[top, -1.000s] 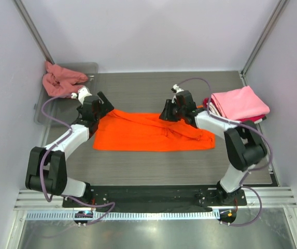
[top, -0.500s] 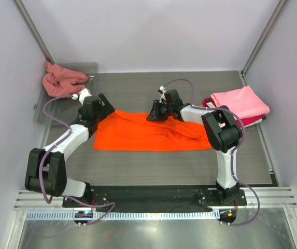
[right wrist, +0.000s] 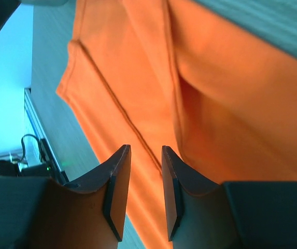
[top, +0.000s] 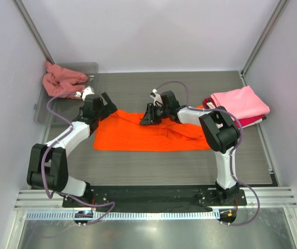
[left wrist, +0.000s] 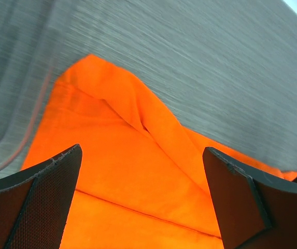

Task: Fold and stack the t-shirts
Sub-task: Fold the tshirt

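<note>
Four t-shirts are counted on the worktop point(top: 138, 85), together with one clear grey plastic tray point(top: 43, 112) and two arms, each fitted with one pincer.

The bright orange t-shirt point(top: 138, 137) is laid flat at the centre of the worktop, folded into a long strip running left to right. Its near edge is straight. Along the far edge, a raised fold and some wrinkles are seen, and the right end is slightly rumpled.

The dusty salmon-pink t-shirt point(top: 60, 80) is bunched in a crumpled heap at the far end of the tray, in the far left corner.

The light pink t-shirt point(top: 239, 102) is folded flat and is stacked on the crimson red t-shirt point(top: 256, 122) at the right edge of the worktop. Only a narrow margin of the red one is exposed.

The left pincer point(left wrist: 142, 151) is positioned over the far left corner of the orange t-shirt. Its fingers are spread wide and nothing is held between them.

The right pincer point(right wrist: 144, 150) is positioned over the far edge of the orange t-shirt, near its middle. Its fingers are brought almost together, with only a narrow gap left. No cloth is seen gripped in that gap.
</note>
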Tool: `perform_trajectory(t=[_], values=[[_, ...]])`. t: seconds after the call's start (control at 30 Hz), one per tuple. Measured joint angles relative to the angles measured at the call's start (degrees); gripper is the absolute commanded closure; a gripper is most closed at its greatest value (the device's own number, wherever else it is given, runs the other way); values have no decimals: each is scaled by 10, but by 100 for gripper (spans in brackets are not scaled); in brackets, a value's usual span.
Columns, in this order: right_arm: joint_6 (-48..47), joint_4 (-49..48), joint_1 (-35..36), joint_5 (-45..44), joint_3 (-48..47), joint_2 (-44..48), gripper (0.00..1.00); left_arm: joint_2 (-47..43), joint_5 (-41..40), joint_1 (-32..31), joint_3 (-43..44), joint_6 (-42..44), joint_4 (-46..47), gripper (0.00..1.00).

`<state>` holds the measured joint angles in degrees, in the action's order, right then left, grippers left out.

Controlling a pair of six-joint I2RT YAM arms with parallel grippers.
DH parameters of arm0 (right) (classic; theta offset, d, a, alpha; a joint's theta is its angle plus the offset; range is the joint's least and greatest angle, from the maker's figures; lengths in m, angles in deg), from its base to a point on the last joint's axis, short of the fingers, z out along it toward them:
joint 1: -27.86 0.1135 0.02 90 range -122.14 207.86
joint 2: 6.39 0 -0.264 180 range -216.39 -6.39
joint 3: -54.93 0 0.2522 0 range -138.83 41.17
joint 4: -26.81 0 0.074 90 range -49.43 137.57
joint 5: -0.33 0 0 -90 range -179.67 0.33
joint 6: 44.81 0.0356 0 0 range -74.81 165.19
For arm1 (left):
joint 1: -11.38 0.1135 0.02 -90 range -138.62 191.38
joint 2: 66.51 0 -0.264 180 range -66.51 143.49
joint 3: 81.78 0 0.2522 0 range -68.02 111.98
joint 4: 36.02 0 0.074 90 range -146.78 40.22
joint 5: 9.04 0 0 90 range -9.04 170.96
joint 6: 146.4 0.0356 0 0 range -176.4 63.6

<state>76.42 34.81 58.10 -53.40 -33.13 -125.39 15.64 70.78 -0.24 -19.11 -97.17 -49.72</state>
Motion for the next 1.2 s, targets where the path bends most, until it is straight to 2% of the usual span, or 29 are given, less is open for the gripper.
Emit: perform_trajectory(t=[0.27, 0.5, 0.63, 0.73, 0.87, 1.03, 1.2], values=[[-21, 8, 12, 24, 71, 12, 64, 54, 39, -24, 51, 19, -25, 0], [-37, 23, 9, -41, 122, 114, 65, 122, 17, -123, 150, 22, -88, 4], [-28, 2, -14, -93, 141, 175, 71, 185, 3, -173, 221, 21, -134, 11], [-11, -19, -41, -119, 146, 187, 85, 224, -4, -195, 257, 19, -160, 18], [10, -24, -69, -130, 116, 144, 97, 250, -7, -210, 274, 17, -189, 26], [37, -31, -70, -115, 68, 58, 99, 273, -7, -217, 288, 17, -202, 33], [69, -43, -70, -79, 47, -15, 99, 282, -7, -218, 289, 18, -214, 34]])
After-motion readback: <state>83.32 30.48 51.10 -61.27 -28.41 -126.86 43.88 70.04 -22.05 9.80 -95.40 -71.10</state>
